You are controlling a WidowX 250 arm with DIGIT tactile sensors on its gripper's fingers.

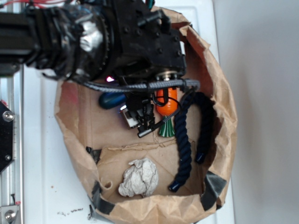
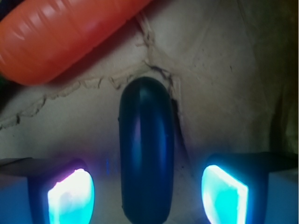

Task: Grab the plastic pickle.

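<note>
The gripper [image 2: 147,196] has its two glowing fingers [image 2: 70,198] apart, one at each side of the plastic pickle [image 2: 146,149], not touching it. The pickle lies on the brown paper bag [image 2: 224,70], with the orange carrot [image 2: 65,37] near, far-left.

A robotics lab or test bench, by the look of it. A bare white table [image 1: 37,186] carries a bolted aluminium rail [image 1: 11,154], a taped-up robot arm [image 1: 70,37], and a cut-down paper bag [image 1: 224,116] of toy props.
</note>
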